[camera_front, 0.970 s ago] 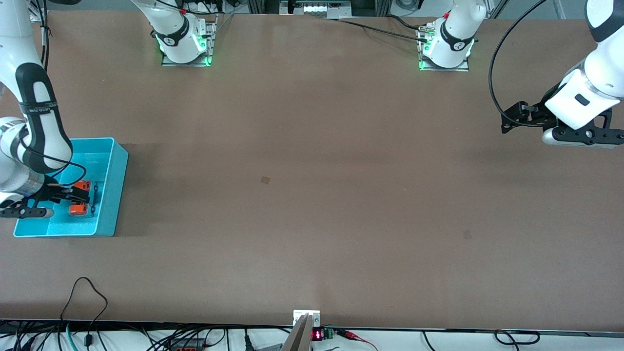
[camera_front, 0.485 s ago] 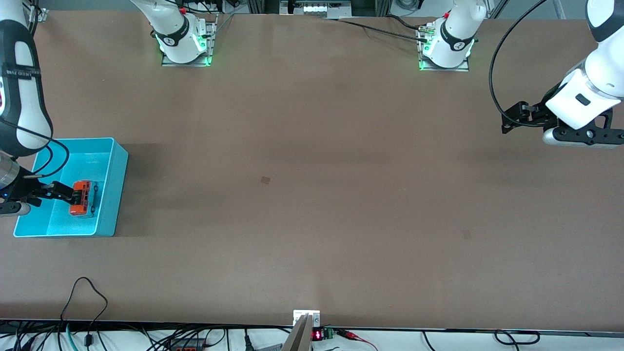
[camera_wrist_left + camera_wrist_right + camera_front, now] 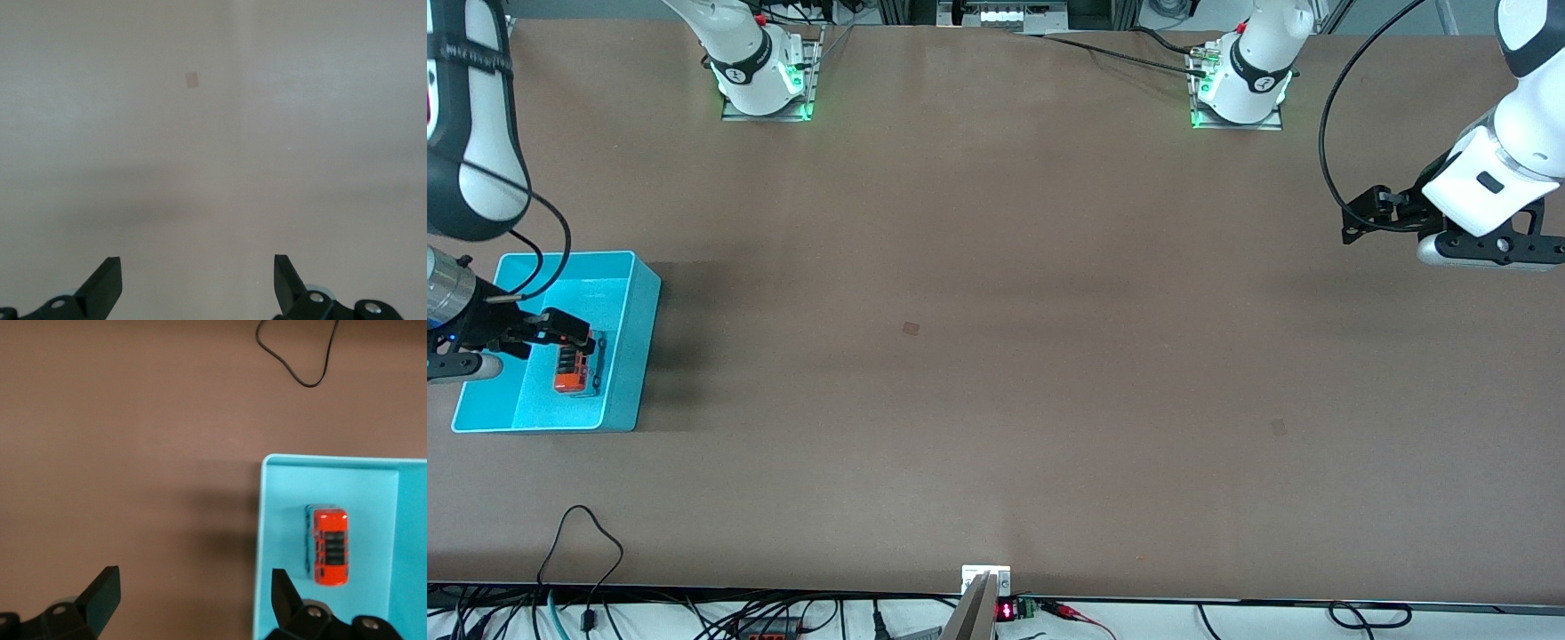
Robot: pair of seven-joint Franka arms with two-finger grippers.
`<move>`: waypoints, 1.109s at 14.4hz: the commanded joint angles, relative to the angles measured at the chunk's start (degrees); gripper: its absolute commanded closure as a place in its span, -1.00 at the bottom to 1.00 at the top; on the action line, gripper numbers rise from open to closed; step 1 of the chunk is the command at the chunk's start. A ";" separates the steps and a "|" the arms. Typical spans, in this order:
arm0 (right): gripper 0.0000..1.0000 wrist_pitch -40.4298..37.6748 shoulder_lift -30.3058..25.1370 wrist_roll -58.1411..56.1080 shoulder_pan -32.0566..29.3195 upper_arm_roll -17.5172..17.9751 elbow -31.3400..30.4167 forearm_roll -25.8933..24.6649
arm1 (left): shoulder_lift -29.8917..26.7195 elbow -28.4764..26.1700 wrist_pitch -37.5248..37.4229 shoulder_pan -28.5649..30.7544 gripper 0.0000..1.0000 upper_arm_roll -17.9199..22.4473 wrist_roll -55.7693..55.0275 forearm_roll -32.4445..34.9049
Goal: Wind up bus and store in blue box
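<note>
The orange-red bus (image 3: pixel 574 373) lies in the blue box (image 3: pixel 633 356) at the right arm's end of the table, close to the box wall on the table's middle side. My right gripper (image 3: pixel 569 331) hangs open and empty over the box, above the bus. In the right wrist view the bus (image 3: pixel 330 547) lies inside the box (image 3: pixel 260 540), and my right gripper (image 3: pixel 193 587) stands wide open with one fingertip over the box wall. My left gripper (image 3: pixel 1352 220) waits open and empty over bare table at the left arm's end, and its wrist view (image 3: pixel 197 277) shows only tabletop.
A black cable loop (image 3: pixel 589 533) lies on the table near the front edge and shows in the right wrist view (image 3: pixel 300 360). Small tape marks (image 3: pixel 911 328) (image 3: pixel 1278 428) sit on the brown tabletop. The arm bases (image 3: pixel 765 80) (image 3: pixel 1240 89) stand along the robots' edge.
My right gripper has let go of the bus and risen away from it. The bus stays in the blue box. The left arm has not moved.
</note>
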 commanded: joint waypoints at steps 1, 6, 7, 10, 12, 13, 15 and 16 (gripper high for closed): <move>-1.00 -10.31 -3.35 6.09 2.40 -0.61 4.73 0.43 | 0.90 1.75 -0.45 -0.14 -1.00 0.06 -0.50 -0.46; -1.00 -20.99 -5.19 10.41 6.02 -5.44 10.55 -0.19 | 0.90 1.75 -0.71 -0.23 -1.00 0.06 -0.68 -0.55; -1.00 -20.99 -5.20 10.41 5.67 -5.53 10.55 -0.10 | 0.81 1.75 -0.88 -0.23 -1.00 0.06 -0.94 -0.64; -1.00 -20.82 -4.94 9.54 5.84 -5.53 8.89 -1.93 | 0.81 1.84 -2.90 -0.23 -1.00 0.06 -0.42 -0.64; -1.00 -19.59 -5.81 8.92 6.19 -5.35 6.52 -4.40 | 0.81 1.84 -2.91 -0.14 -1.00 0.06 -0.33 -0.64; -1.00 -18.37 -6.34 8.83 6.11 -5.35 5.12 -4.50 | 0.81 1.84 -2.82 -0.14 -1.00 0.06 -0.24 -0.64; -1.00 -15.38 -8.96 8.31 5.93 -5.35 0.91 -4.41 | 0.81 2.19 -2.99 -0.23 -1.00 0.06 -0.24 -0.64; -1.00 -13.02 -10.89 8.30 6.02 -5.35 -1.73 -4.41 | 0.81 2.19 -2.99 -0.23 -1.00 0.06 -0.24 -0.64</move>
